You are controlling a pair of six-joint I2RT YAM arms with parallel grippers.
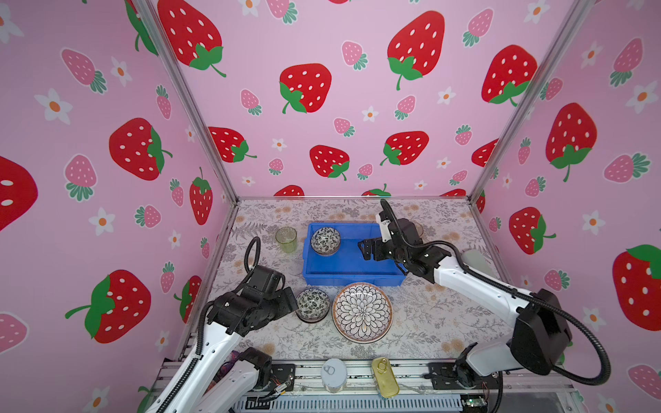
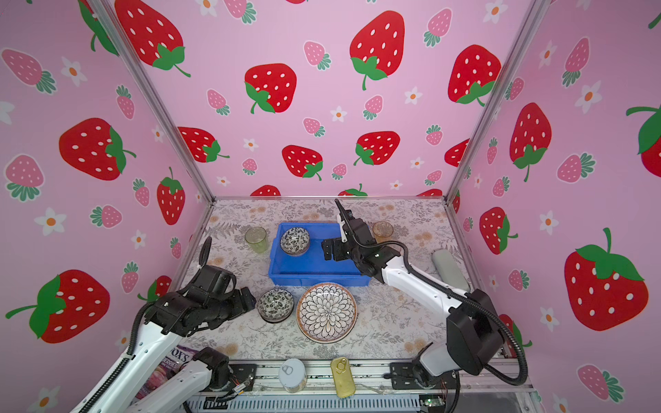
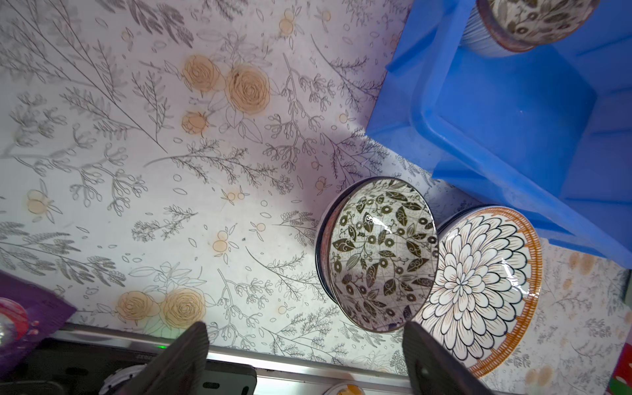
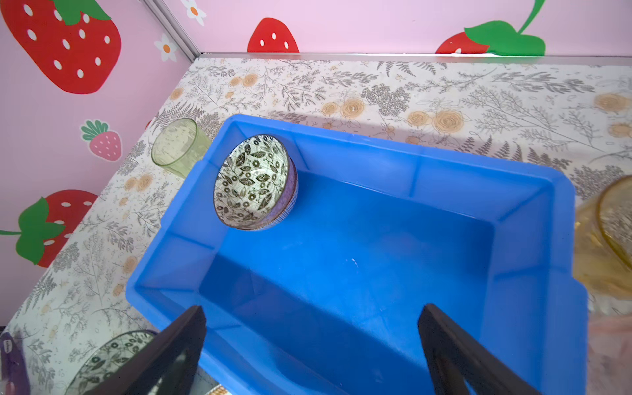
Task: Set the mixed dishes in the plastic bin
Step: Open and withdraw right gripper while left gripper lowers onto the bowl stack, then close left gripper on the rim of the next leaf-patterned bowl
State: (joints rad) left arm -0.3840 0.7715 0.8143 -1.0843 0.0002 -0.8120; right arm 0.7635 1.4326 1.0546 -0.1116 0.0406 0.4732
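A floral-papered surface [image 1: 429, 314] inside a strawberry-print booth holds a bright-blue plastic bin [image 1: 354, 279] near its middle. One black-floral bowl [image 1: 325, 240] already sits inside the bin, in the far corner on the left arm's side. A second black-floral bowl [image 1: 313, 304] stands upright on the surface just in front of the bin's near wall, touching or almost touching a petal-patterned plate [image 1: 362, 311] beside it. The left end effector [image 3: 306, 345] is well above the surface and just beside this second bowl, on the side away from the plate; its fingers [image 3: 191, 345] are spread wide with nothing between them, and the bowl lies just ahead of the tips, toward the middle of the surface. The right end effector [image 4: 311, 342] hangs over the bin's bare floor, also wide open and empty. The left arm is clearly the nearer one to this bowl. Being round, the bowl has no long axis, so its rim looks like the natural hold. A green tumbler [image 1: 286, 239] and an amber tumbler [image 2: 382, 230] stand outside the bin.
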